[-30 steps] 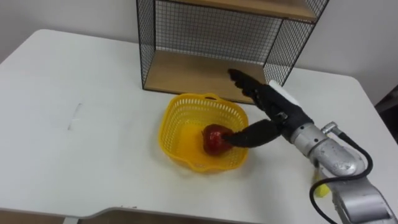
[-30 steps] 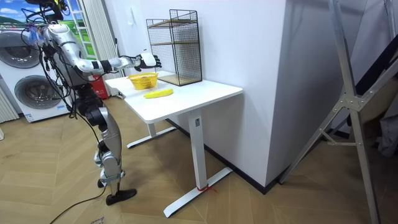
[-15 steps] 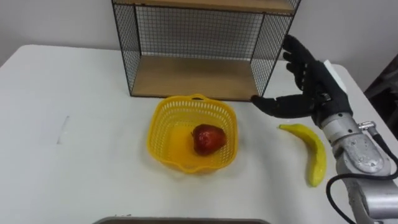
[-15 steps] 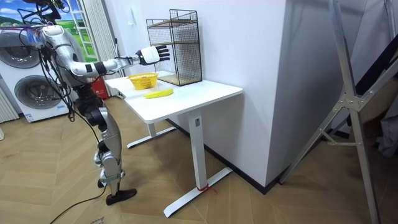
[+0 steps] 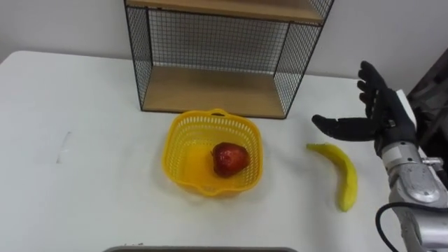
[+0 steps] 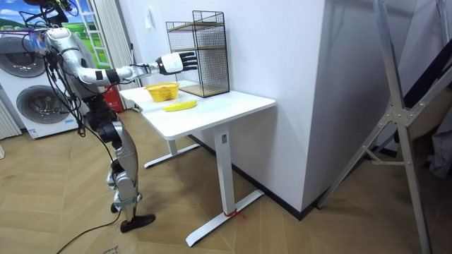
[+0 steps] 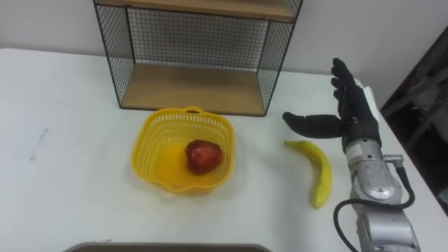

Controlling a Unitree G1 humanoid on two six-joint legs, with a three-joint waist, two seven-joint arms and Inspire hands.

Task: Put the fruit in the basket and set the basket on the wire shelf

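The right hand (image 5: 383, 117) has left the basket (image 5: 180, 142) and hovers, fingers spread wide and empty, near the table's (image 5: 91, 182) right edge over the banana (image 5: 342, 179). The red fruit (image 5: 229, 158) lies in the basket, in front of the wire shelf (image 5: 210, 92).

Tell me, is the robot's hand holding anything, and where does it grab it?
Nothing is held. The right hand is open in the air, apart from the banana; the red fruit lies loose in the yellow basket.
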